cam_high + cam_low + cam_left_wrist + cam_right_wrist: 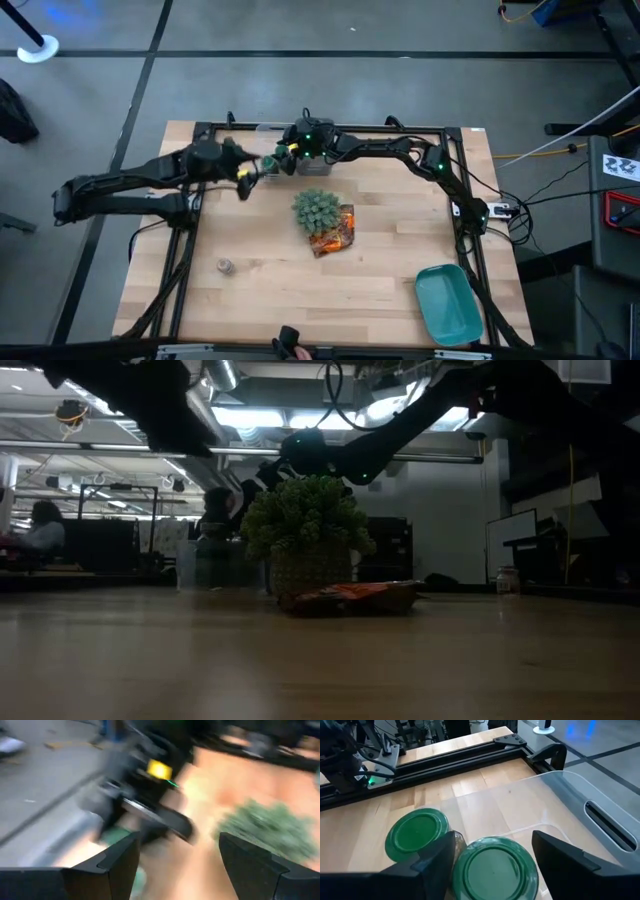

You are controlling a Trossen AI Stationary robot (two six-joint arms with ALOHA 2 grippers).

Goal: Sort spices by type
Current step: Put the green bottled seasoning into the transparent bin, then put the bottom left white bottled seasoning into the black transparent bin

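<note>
right gripper (492,865) is spread over a green-lid jar (495,867) beside its twin (416,834), so imo lift straight up w/o nudging either.

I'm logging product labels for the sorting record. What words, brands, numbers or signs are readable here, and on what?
None can be read.
Orange snack packet: print too blurred and small.
Green jar lids: plain, no text.
Grey-brown jar: too small to tell.
Dark board with white marks, off the table: not legible.
</note>
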